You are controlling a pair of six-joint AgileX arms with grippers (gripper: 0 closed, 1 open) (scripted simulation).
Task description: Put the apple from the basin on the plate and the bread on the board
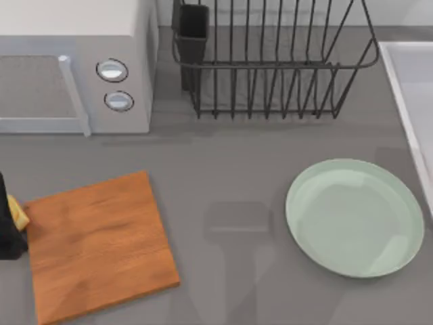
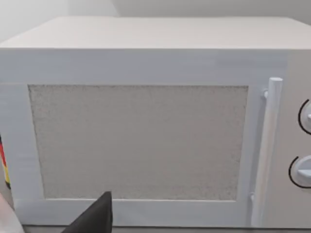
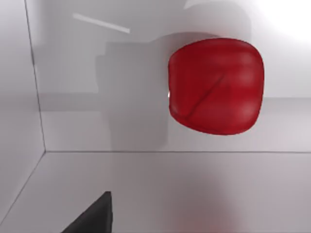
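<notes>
1. Your left gripper (image 1: 8,227) sits at the board's (image 1: 101,247) left edge, at the table's far left. It is dark, mostly cut off by the frame, and seems to pinch the bread (image 1: 18,217), a small yellow piece just off the board's left edge; you cannot tell the grip for sure.
2. Your left wrist camera faces the microwave (image 2: 146,141) door, and one dark fingertip (image 2: 95,218) pokes in low.
3. Your right wrist camera looks into the basin (image 3: 146,189). One dark fingertip (image 3: 92,216) shows; you cannot tell how wide the fingers stand.
4. The apple (image 3: 216,85) lies on the basin's pale floor, clear of the walls, well apart from that fingertip.
5. The basin's rim (image 1: 406,101) borders the table right of the board, beyond the plate (image 1: 355,217).
6. The plate lies bare, with grey counter open between it and the board.
7. The wire rack (image 1: 270,61) stands behind that gap, and the microwave behind the board.
</notes>
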